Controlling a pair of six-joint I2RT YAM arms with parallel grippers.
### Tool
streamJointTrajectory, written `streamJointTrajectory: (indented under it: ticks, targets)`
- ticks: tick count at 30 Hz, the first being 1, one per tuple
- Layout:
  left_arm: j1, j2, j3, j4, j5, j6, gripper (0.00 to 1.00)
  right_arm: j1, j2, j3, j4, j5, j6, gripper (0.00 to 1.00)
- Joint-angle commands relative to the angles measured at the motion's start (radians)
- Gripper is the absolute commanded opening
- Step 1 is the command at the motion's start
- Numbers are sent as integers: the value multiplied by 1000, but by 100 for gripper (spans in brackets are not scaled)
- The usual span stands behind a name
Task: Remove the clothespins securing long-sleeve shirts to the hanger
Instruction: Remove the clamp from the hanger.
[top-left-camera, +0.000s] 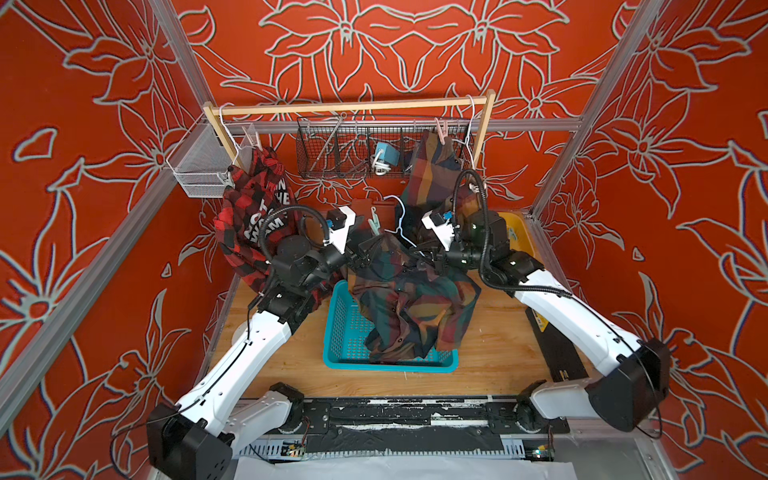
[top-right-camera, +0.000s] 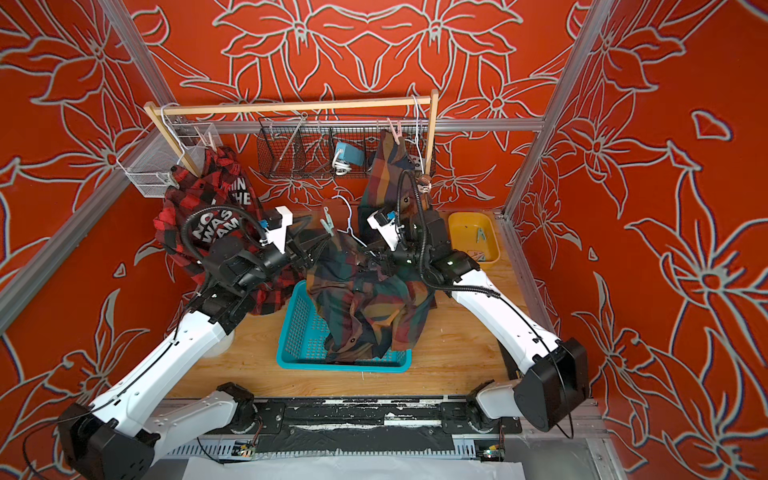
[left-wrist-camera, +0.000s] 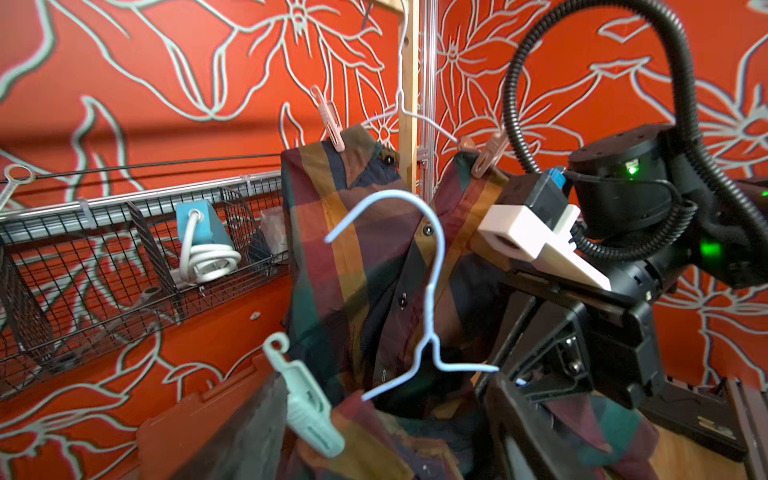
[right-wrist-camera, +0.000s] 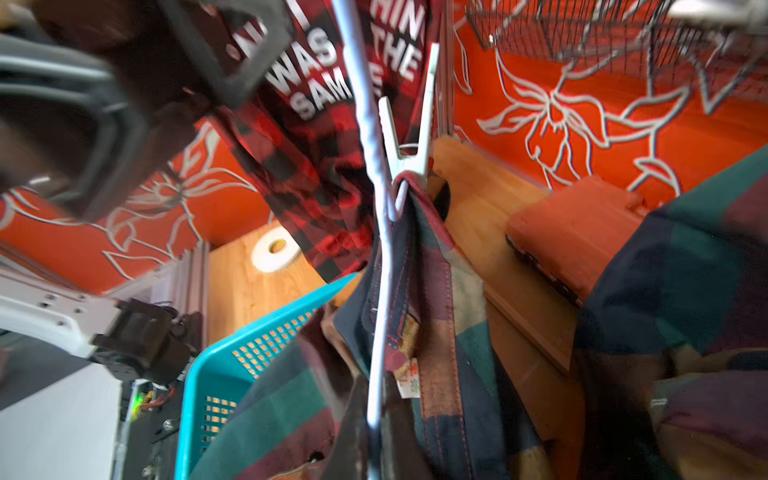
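A dark plaid long-sleeve shirt (top-left-camera: 411, 303) hangs from a pale blue wire hanger (top-left-camera: 399, 220) over the teal basket (top-left-camera: 345, 332). My right gripper (right-wrist-camera: 376, 399) is shut on the hanger's wire (right-wrist-camera: 380, 291). A mint clothespin (left-wrist-camera: 307, 407) pins the shirt's shoulder to the hanger. My left gripper (left-wrist-camera: 386, 382) stands open around that shoulder, with the clothespin (top-left-camera: 376, 222) just beside one finger (left-wrist-camera: 241, 432). A second dark plaid shirt (top-left-camera: 432, 174) hangs on the wooden rack, held by pink clothespins (left-wrist-camera: 330, 120). The red-and-black shirt (top-left-camera: 253, 208) hangs at the left.
A black wire basket (top-left-camera: 332, 149) on the back rail holds a blue box with a white cable. A yellow tub (top-right-camera: 473, 237) at the right holds loose clothespins. A mesh tray (top-left-camera: 195, 166) is at the back left, and an orange case (left-wrist-camera: 199, 415) lies behind the basket.
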Motion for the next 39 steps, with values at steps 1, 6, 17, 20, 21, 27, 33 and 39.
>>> streamJointTrajectory:
  ticks: [1, 6, 17, 20, 21, 27, 33, 39]
  targets:
    - [70, -17, -3, 91, 222, -91, 72, -18, -64, -37, 74, -154, 24, 0]
    - [97, 8, 25, 80, 425, -85, 72, -36, -118, -78, 70, -218, 4, 0]
    - [119, 45, 52, 33, 585, -43, 72, -53, -158, -111, 60, -330, -54, 0]
    - [119, 56, 57, 28, 596, -38, 72, -52, -157, -108, 49, -343, -72, 0]
    - [119, 60, 60, 24, 601, -35, 72, -53, -157, -106, 44, -349, -80, 0]
    - [119, 98, 70, 41, 645, -49, 70, -50, -151, -97, 24, -382, -107, 0]
    - [119, 107, 73, 36, 649, -42, 69, -50, -148, -87, -1, -381, -135, 0]
    - [140, 100, 78, 32, 607, -41, 71, -52, -160, -107, 39, -357, -109, 0]
